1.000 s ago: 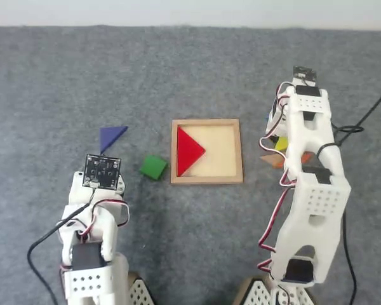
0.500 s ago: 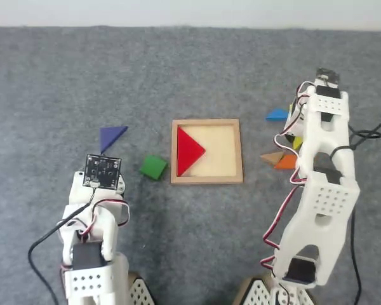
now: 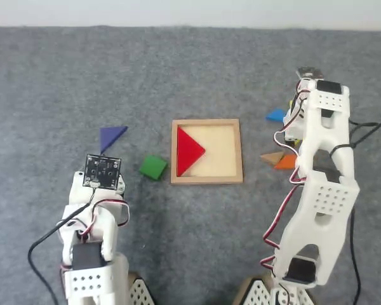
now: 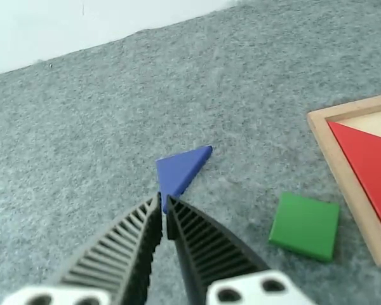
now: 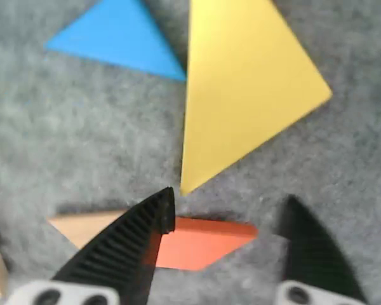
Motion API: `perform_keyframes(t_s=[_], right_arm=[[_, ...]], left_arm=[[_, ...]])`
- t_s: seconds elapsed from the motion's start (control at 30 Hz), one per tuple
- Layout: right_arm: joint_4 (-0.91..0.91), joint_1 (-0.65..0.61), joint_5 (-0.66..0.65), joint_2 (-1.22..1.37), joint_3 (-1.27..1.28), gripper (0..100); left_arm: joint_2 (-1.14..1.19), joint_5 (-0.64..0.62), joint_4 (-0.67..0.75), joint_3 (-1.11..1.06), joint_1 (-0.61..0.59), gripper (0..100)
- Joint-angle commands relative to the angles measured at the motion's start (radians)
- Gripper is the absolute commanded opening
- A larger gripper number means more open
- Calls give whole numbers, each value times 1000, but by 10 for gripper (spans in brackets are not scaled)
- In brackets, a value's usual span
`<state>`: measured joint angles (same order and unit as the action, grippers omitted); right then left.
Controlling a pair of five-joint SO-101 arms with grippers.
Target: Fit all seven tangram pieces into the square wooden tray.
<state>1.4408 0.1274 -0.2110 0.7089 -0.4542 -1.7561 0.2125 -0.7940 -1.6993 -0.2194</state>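
The square wooden tray lies mid-table with a red triangle in its left half. A green square and a dark blue triangle lie to its left. My left gripper is shut and holds nothing, its tips just short of the dark blue triangle. Right of the tray lie a light blue triangle, a tan triangle and an orange piece. My right gripper hangs open over the orange piece, near a corner of the big yellow triangle.
The grey felt mat covers the table. The right arm stands over the pieces right of the tray and hides most of the yellow triangle from above. The left arm sits at the front left. Bare mat lies beyond and in front of the tray.
The right arm has swung to the right, away from the tray, uncovering the light blue triangle. The left arm has kept still.
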Motion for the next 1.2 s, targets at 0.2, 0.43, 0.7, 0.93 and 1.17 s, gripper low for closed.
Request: perform_keyframes(t_s=[0.2, 0.43, 0.7, 0.93, 1.17], right_arm=[[-77, 1, -158, -21, -195, 424], [-94, 5, -158, 147, -318, 423], [-82, -16, -158, 315, -489, 423], [-35, -21, -164, 387, -617, 370], [-2, -15, -160, 432, -689, 267]], left_arm=[[-26, 8, -21, 15, 3, 12], [-26, 9, -21, 15, 2, 12], [-26, 9, -21, 15, 2, 12], [-26, 9, -21, 15, 2, 12], [-26, 9, -23, 15, 2, 12]])
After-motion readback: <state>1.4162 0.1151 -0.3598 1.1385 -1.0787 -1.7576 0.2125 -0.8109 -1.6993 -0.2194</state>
